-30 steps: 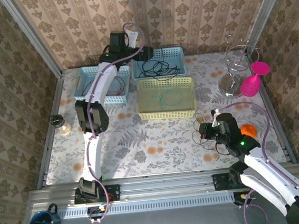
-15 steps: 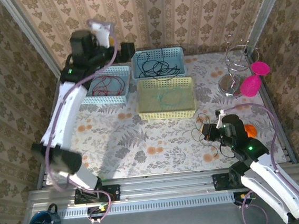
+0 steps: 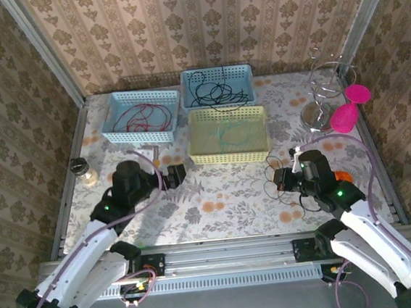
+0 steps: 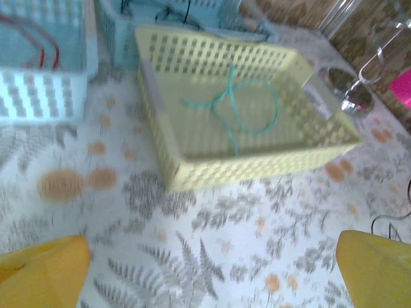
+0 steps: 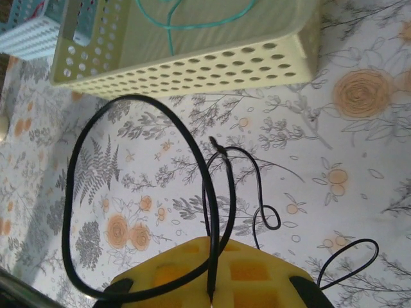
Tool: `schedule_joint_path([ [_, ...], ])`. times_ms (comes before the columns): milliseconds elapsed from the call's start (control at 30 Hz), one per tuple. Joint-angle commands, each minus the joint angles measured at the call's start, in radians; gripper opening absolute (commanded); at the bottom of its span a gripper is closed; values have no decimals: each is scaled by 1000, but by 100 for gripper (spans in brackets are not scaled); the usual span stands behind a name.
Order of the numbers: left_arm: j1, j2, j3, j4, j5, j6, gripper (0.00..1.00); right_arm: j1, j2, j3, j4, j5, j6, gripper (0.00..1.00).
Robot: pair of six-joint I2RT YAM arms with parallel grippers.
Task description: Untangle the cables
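Black cables (image 5: 131,97) seem pinched in the closed right hand (image 3: 287,180) while left hand (image 3: 177,174) gapes over open tabletop (image 3: 223,190) by yellow basket (image 3: 229,157).

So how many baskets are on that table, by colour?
Blue baskets: 2
Yellow basket: 1
Total: 3

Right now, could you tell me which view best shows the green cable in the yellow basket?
The left wrist view: the green cable lies whole, looped, in the yellow basket. The top external view shows it faint and small; the right wrist view crops it.
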Motion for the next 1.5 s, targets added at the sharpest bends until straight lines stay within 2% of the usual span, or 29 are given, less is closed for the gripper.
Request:
schedule_joint_path([
  [0, -8, -75, -70, 32, -39, -107, 99, 106, 39, 74, 41, 69, 12, 0],
  [67, -9, -119, -80, 8, -57, -110, 99, 175, 62, 142, 29, 131, 9, 0],
  [167, -11, -181, -82, -39, -132, -146, 100, 227, 101, 273, -9, 188, -18, 0],
  [300, -11, -266, -96, -75, -197, -168, 100, 245, 189, 472, -25, 213, -88, 0],
  [400, -11, -323, -62, -160, -244, -134, 100, 240, 317, 649, -16, 239, -168, 0],
  [467, -11, -349, -19, -224, -273, -95, 100, 202, 431, 769, 33, 205, -198, 0],
  [533, -11, -353, 15, -264, -283, -81, 100, 107, 550, 861, 109, 104, -139, 0],
  [600, -11, -351, 28, -289, -274, -96, 100, 39, 684, 953, 192, 37, -91, 0],
  [733, -11, -351, 32, -314, -224, -90, 100, -33, 959, 1230, 242, -32, -60, 0],
  [933, -11, -360, 42, -323, -197, -109, 100, -111, 1331, 1648, 170, -54, -28, 0],
  [1067, -11, -376, 42, -336, -184, -122, 100, -157, 1519, 1783, 121, -79, 14, 1],
  [1100, -11, -379, 39, -336, -179, -121, 100, -163, 1549, 1795, 119, -91, 21, 7],
  [1167, -11, -386, 37, -340, -171, -118, 100, -178, 1608, 1847, 48, -98, 36, 40],
  [1300, -11, -384, 47, -349, -159, -95, 100, -183, 1617, 1895, -120, -50, 2, 62],
  [1400, -11, -382, 63, -350, -165, -74, 100, -183, 1531, 1817, -132, -32, -36, 66],
  [1467, -10, -373, 83, -352, -174, -60, 100, -181, 1447, 1740, -129, -30, -67, 73],
])
